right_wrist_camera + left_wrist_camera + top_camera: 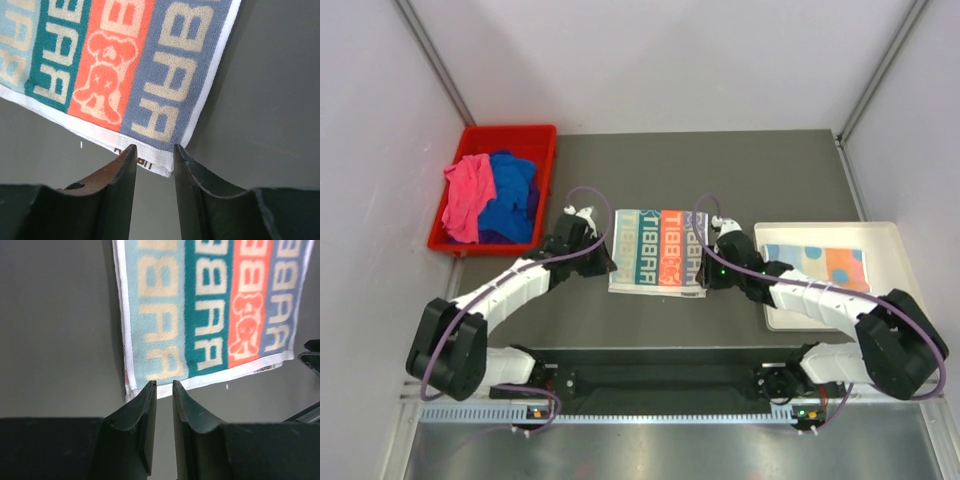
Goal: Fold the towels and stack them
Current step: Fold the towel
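On the table's middle, 12 o'clock of the arm bases: the lettered towel (658, 250) lies flat and smooth, with its near hem toward the arms.
Left gripper (162, 385): the jaws stand a narrow gap apart at the towel's 7 o'clock corner. White hem shows between the tips, and nothing looks pinched.
Right gripper (154, 148): the jaws are parted a little and straddle the 5 o'clock corner. The cloth sits in the gap and does not look squeezed.
Why so placed: one claw at each near corner probably suits lifting the near hem and carrying it toward 12 o'clock for a fold.
Red bin (510, 131): at 10 o'clock, it holds a pink towel (468, 195) and a royal blue towel (516, 195) in a heap, unfolded.
White tray (820, 228): at 3 o'clock, it holds one folded patterned towel (817, 265), likely the start of the stack.
Hidden: the right forearm covers the tray's near-left part. The heap may hide more cloth beneath it. From overhead the fingertips show at the near corners. The wrist views cut off the lettered towel's far edge, so single or doubled layers cannot be told.
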